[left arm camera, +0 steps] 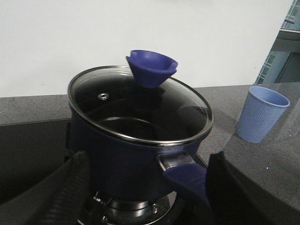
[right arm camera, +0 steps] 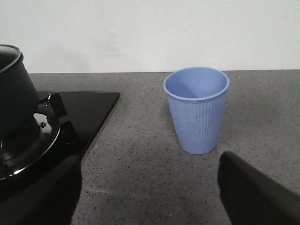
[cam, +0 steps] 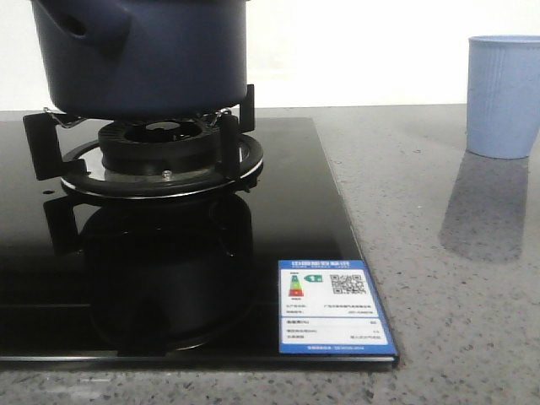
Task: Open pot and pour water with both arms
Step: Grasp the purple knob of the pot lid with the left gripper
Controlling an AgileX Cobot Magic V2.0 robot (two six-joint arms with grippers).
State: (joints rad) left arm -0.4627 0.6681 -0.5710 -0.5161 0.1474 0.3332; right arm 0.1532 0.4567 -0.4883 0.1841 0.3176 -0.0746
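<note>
In the front view, the dark navy pot (cam: 143, 55) sits on the black burner grate (cam: 156, 148) of a glossy black glass hob (cam: 169, 278); its short hollow handle (cam: 72, 21) points toward the camera's left. A blue-and-white energy label (cam: 335, 308) is stuck on the hob's near right corner. A pale blue ribbed cup (cam: 504, 94) stands upright on the grey speckled desk (cam: 439, 278), well apart from the pot, to its right. Neither tool shows here.

In the left wrist view, the pot carries a glass lid (left arm camera: 140, 110) with a steel rim and a blue cone-shaped knob (left arm camera: 152, 68). The left tool (left arm camera: 140, 197) has dark fingers (left arm camera: 70, 192) spread either side of the pot, holding nothing.

In the right wrist view, the cup stands just beside the hob's edge, and the right tool (right arm camera: 150, 197) is spread and empty before it.
</note>
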